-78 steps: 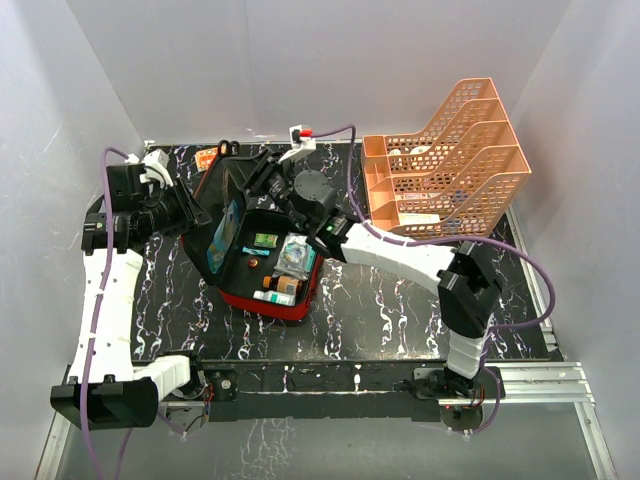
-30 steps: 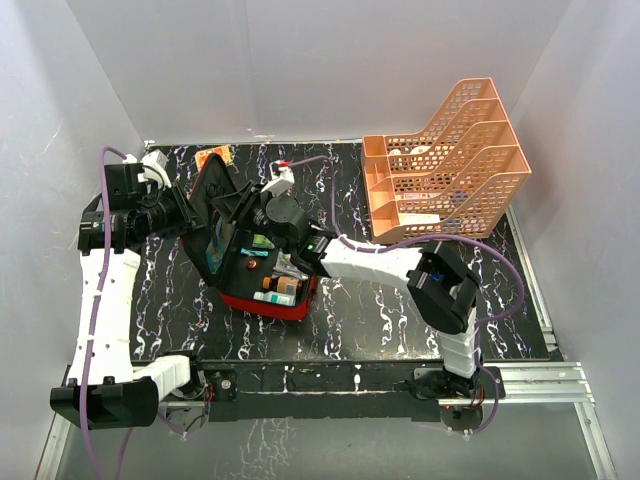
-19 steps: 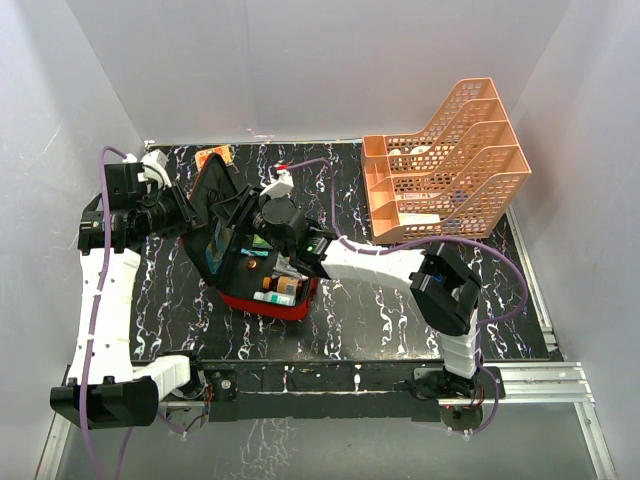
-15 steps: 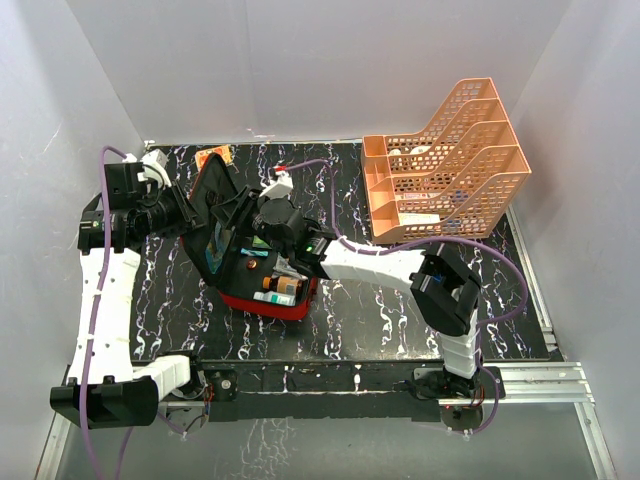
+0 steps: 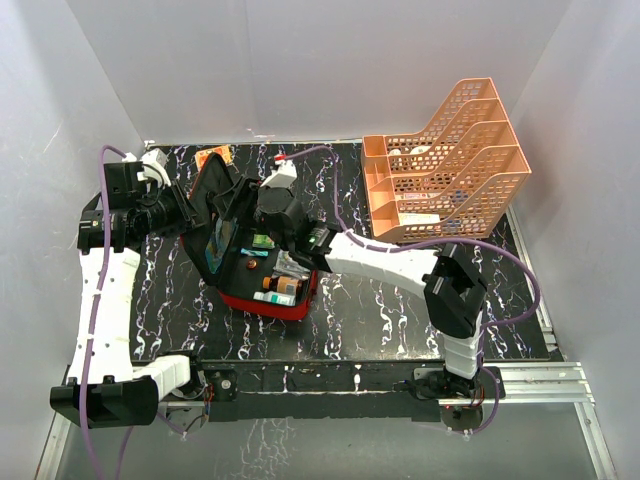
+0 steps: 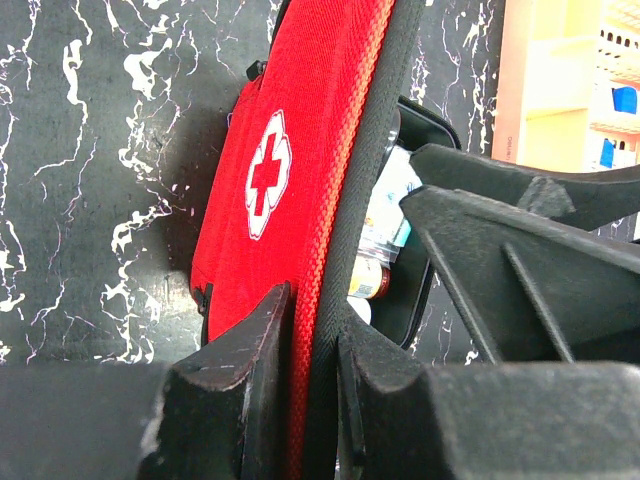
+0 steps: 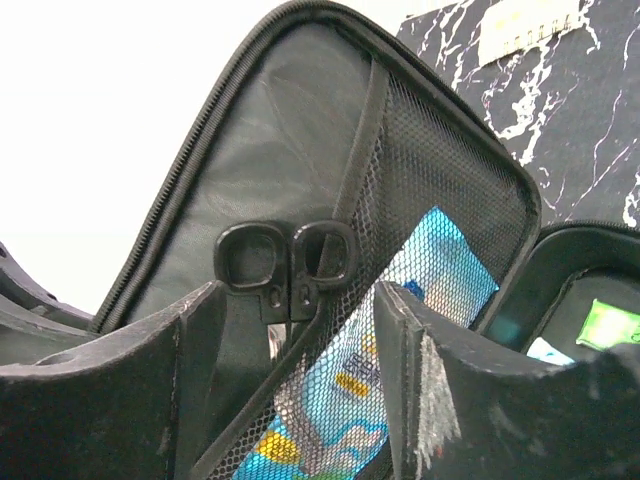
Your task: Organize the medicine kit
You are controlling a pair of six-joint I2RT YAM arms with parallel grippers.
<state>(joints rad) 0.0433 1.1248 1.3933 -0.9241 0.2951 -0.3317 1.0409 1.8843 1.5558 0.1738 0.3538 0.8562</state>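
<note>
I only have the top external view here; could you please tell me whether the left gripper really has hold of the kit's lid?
Observer: Yes. The left wrist view shows the left gripper shut on the rim of the medicine kit lid, holding it open.
Operator: Thank you. What is the right gripper facing?
Observer: The handles of black scissors, tucked in the lid's mesh pocket, sit between the fingers of the open right gripper, not gripped.
Operator: Anything else in that pocket?
Observer: A blue packet behind the mesh.

Red medicine kit (image 6: 240,265) lid, white cross (image 6: 268,175) sign
</note>
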